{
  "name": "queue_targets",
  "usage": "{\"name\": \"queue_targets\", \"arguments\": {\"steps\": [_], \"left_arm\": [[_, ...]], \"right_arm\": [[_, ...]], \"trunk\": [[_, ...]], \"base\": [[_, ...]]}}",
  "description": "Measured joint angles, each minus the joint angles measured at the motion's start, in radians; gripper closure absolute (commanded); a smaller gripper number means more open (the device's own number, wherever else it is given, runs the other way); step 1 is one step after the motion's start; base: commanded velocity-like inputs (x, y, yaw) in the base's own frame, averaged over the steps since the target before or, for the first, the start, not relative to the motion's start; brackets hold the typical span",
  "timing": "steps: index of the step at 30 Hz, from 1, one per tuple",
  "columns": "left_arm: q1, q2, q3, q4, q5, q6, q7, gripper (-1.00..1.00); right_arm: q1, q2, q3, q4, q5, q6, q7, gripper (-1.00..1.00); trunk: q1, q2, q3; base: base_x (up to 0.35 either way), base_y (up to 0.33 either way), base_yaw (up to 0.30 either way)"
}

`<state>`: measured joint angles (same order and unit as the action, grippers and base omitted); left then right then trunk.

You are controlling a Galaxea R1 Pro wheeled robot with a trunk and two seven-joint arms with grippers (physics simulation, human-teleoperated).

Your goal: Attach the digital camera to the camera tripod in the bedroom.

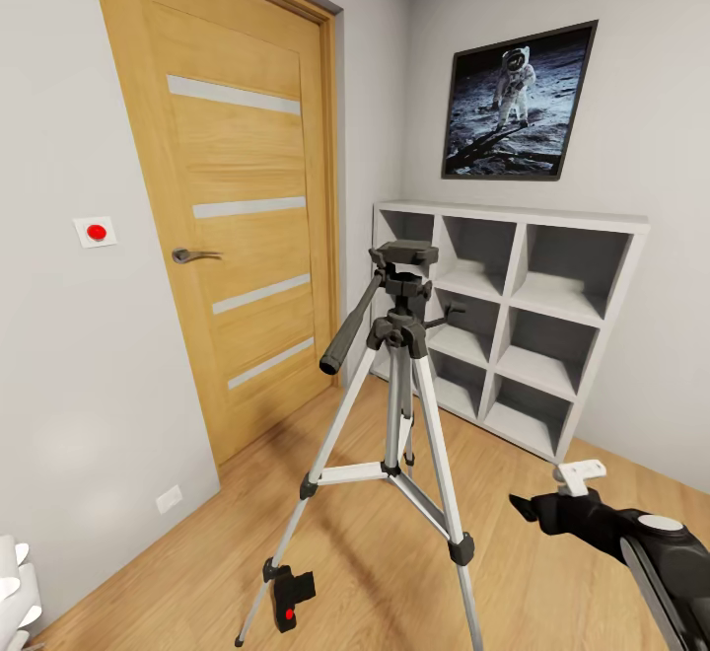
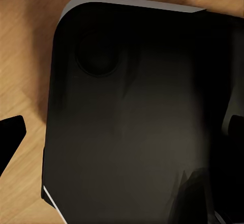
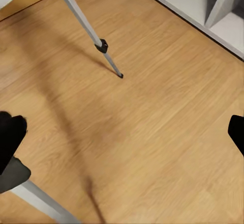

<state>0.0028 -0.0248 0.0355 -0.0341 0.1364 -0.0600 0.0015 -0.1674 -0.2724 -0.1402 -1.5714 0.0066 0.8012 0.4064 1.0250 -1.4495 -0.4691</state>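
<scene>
Right gripper (image 1: pixel 532 508) low (jaws apart) | digital camera (image 1: pixel 292 595) on floor by camera tripod (image 1: pixel 399 335)

The camera tripod (image 1: pixel 399 404), standing just ahead of the right gripper (image 1: pixel 552 503), has smooth silver legs with a brushed-metal sheen and matt black plastic-looking joints and head. The digital camera (image 1: pixel 292 596), low beside the tripod's near foot, looks like matt black plastic with a glossy red button. The floor (image 3: pixel 152 132) below the gripper is light wood planking, smooth with a satin finish. The door (image 1: pixel 237 207) beyond is honey-coloured wood grain with pale matt strips; the cubby shelves (image 1: pixel 513 335) look matt grey-white.
</scene>
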Motion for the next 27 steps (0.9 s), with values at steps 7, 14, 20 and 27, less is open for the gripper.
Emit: {"name": "queue_targets", "arguments": {"steps": [7,14,20,27], "left_arm": [[0.000,0.000,0.000,0.000,0.000,0.000,0.000,-1.00],[0.000,-0.001,0.000,0.000,0.000,0.000,0.000,-1.00],[0.000,0.000,0.000,0.000,0.000,0.000,0.000,-1.00],[0.000,0.000,0.000,0.000,0.000,0.000,0.000,-1.00]], "right_arm": [[-0.001,0.003,0.000,0.000,0.000,-0.002,0.020,-1.00],[-0.001,0.005,0.000,0.000,0.000,-0.003,0.022,-1.00],[-0.001,0.005,0.000,0.000,0.000,-0.017,0.024,-1.00],[-0.001,0.004,0.000,0.000,0.000,-0.047,0.047,-1.00]], "trunk": [[0.000,0.000,0.000],[0.000,0.000,0.000],[0.000,0.000,0.000],[0.000,0.000,0.000]], "base": [[0.000,0.000,0.000],[0.000,0.000,0.000],[0.000,0.000,0.000],[0.000,0.000,0.000]]}}
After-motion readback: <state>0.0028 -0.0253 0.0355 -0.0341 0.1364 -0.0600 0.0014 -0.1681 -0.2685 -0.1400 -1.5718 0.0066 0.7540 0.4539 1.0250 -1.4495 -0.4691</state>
